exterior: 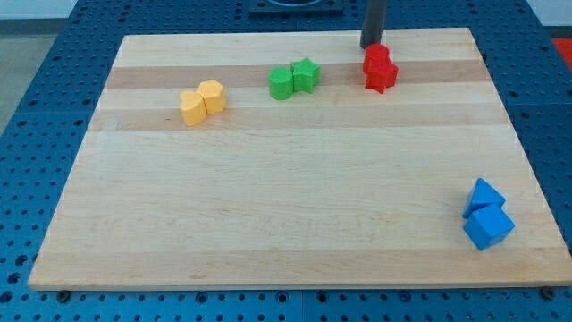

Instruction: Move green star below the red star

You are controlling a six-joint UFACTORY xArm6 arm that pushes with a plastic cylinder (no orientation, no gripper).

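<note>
Board (295,206): my tip (372,46) just behind red round block

A robotics lab bench is indicated. A pale wooden board (295,161) is laid on a blue perforated metal table (45,72), whose regular grid of mounting holes is seen on every side. At 12 o'clock, a dark rod is lowered to the board, and small coloured test blocks are scattered on it.

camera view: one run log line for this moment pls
tip at view's top, just above red blocks | green star left of red star, beside green block | move not done
</note>
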